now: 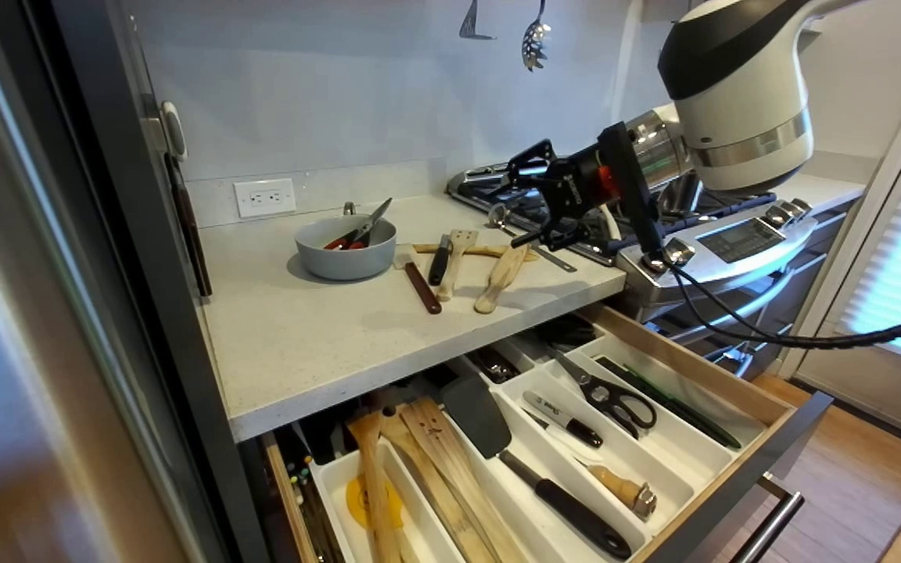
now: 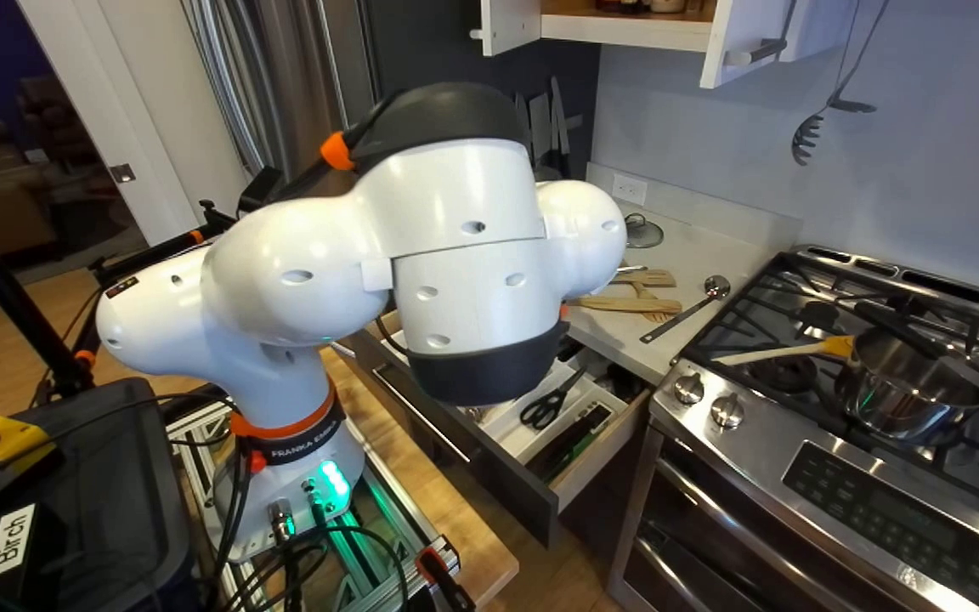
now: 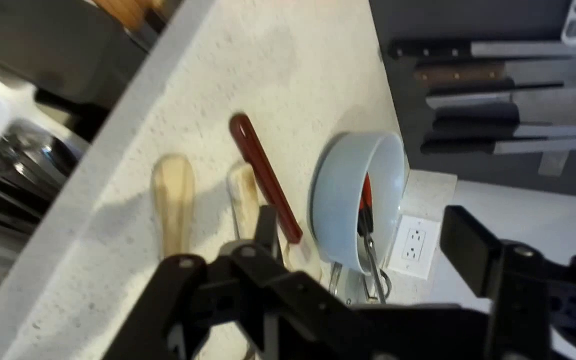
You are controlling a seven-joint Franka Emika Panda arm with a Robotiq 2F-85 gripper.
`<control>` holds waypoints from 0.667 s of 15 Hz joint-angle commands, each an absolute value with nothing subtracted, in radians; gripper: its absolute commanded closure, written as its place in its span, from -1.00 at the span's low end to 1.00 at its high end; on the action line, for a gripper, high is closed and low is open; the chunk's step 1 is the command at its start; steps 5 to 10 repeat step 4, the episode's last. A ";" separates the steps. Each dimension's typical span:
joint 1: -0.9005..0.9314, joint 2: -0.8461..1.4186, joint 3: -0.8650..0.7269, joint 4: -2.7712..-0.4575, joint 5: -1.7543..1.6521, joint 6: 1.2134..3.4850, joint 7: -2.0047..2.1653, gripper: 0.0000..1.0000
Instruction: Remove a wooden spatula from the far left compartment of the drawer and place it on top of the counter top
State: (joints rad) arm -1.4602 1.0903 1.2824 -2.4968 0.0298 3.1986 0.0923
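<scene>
Black two-fingered metal pincer (image 3: 367, 241) gapes empty. Below it, pale slotted wooden spatula (image 1: 466, 478) crowds long tan wooden utensil (image 1: 438, 489): double-grab risk.

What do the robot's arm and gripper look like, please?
The arm is rounded and white with black caps, an orange ring and FRANKA lettering near its base. The gripper is black and angular, with linked, blunt fingers; black cables and a red patch show at the wrist.

Soft shadows across the counter top (image 1: 302, 336)
</scene>
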 commanded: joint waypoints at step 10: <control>-1.609 0.993 1.340 -2.720 -0.017 3.180 0.045 -1.00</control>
